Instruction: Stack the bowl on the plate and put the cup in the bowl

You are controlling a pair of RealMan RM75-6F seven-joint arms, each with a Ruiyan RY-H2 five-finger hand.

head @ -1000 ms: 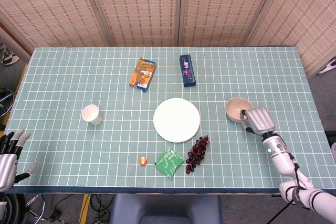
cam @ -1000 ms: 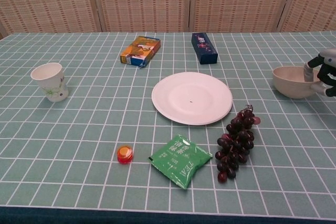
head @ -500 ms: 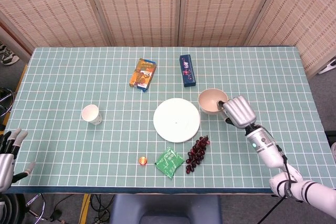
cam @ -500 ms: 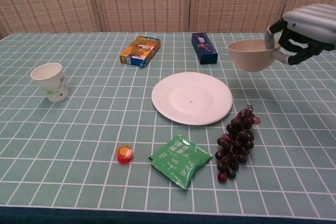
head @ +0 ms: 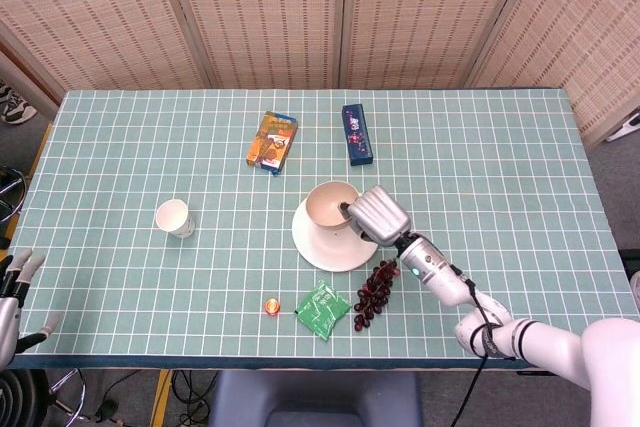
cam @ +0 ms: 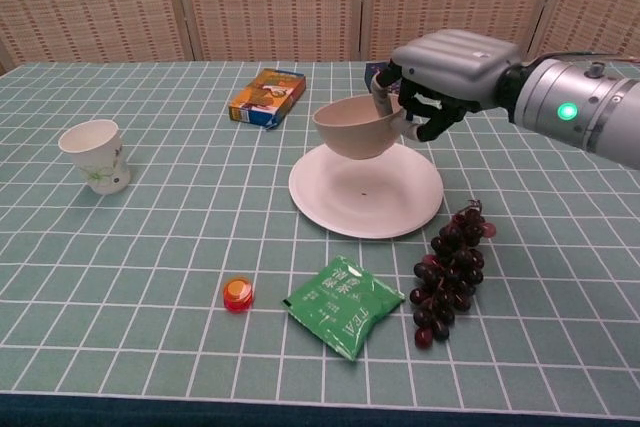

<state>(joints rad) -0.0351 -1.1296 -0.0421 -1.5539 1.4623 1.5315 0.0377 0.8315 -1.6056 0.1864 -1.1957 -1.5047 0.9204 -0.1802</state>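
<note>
My right hand (head: 377, 215) (cam: 447, 69) grips the rim of a beige bowl (head: 329, 204) (cam: 355, 129) and holds it in the air above the white plate (head: 330, 249) (cam: 366, 192). In the chest view a gap shows between bowl and plate. The paper cup (head: 173, 218) (cam: 95, 154) stands upright at the left of the table. My left hand (head: 12, 297) hangs open off the table's front left corner, seen only in the head view.
A bunch of dark grapes (head: 375, 293) (cam: 449, 267) lies right in front of the plate, a green packet (head: 322, 309) (cam: 345, 304) and a small orange cap (head: 270, 305) (cam: 238, 294) beside it. An orange box (head: 272, 141) (cam: 267, 96) and a blue box (head: 357, 133) (cam: 382, 76) lie behind.
My right hand has lifted the bowl from the table's right side and carried it left, over the plate. The left hand has drifted slightly sideways.
</note>
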